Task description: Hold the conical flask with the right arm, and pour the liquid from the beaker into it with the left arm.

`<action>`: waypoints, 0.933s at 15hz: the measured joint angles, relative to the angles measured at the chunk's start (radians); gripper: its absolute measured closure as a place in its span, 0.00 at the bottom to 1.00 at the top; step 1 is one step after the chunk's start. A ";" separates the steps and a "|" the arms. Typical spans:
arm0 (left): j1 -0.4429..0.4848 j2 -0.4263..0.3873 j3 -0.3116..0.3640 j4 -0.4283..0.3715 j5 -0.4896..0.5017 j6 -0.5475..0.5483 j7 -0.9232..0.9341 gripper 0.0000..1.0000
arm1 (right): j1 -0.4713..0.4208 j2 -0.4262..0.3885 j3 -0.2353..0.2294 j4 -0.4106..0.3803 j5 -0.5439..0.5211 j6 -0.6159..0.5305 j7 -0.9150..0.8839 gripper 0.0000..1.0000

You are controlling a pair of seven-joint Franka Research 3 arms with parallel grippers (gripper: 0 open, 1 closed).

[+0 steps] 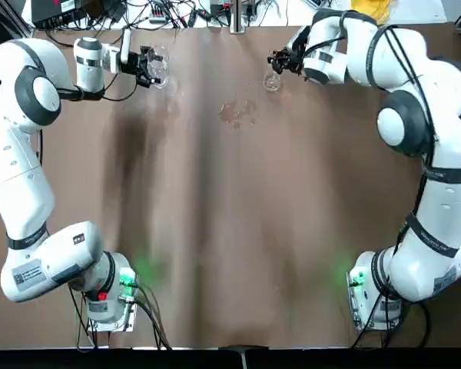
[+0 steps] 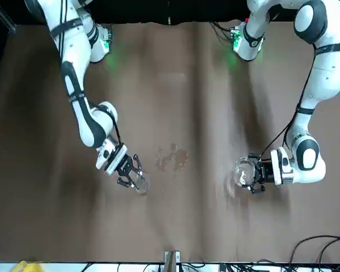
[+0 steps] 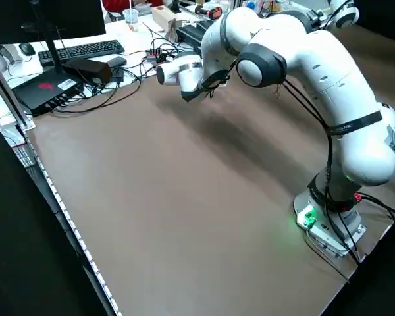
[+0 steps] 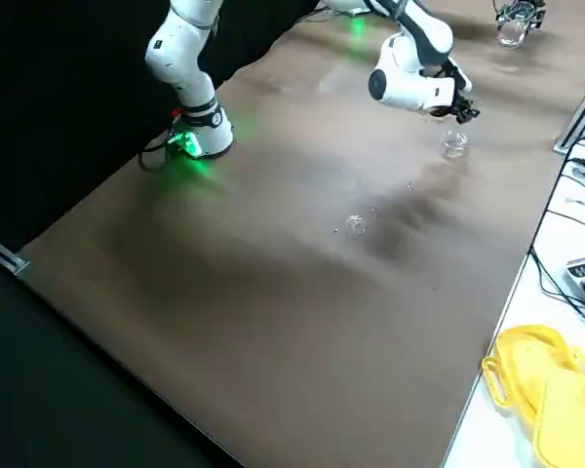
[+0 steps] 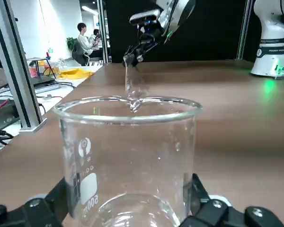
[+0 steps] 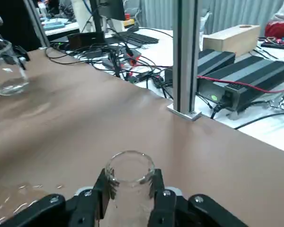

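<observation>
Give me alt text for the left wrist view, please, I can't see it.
A clear glass beaker, upright with printed white markings, fills the foreground, held by the left gripper above a brown table. Beyond it, the right gripper holds a narrow-necked conical flask. Farther back, people sit in the room.

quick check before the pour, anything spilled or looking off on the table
Yes: a shiny wet puddle lies on the brown tabletop between the two held vessels, nearer the right tool. It looks odd because liquid is outside any glass, probably spilled.
</observation>
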 joint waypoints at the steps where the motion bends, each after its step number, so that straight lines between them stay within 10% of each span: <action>1: 0.000 0.015 0.006 0.000 -0.009 0.000 0.024 0.02 | 0.000 -0.034 0.000 -0.033 -0.014 -0.003 0.000 0.61; 8: 0.015 0.108 0.025 -0.001 -0.044 -0.002 0.156 0.02 | -0.016 -0.223 0.002 -0.286 -0.173 -0.060 -0.005 0.61; 14: 0.018 0.114 0.025 0.000 -0.051 -0.013 0.174 0.02 | -0.217 -0.275 -0.001 -0.418 -0.384 -0.317 -0.046 0.61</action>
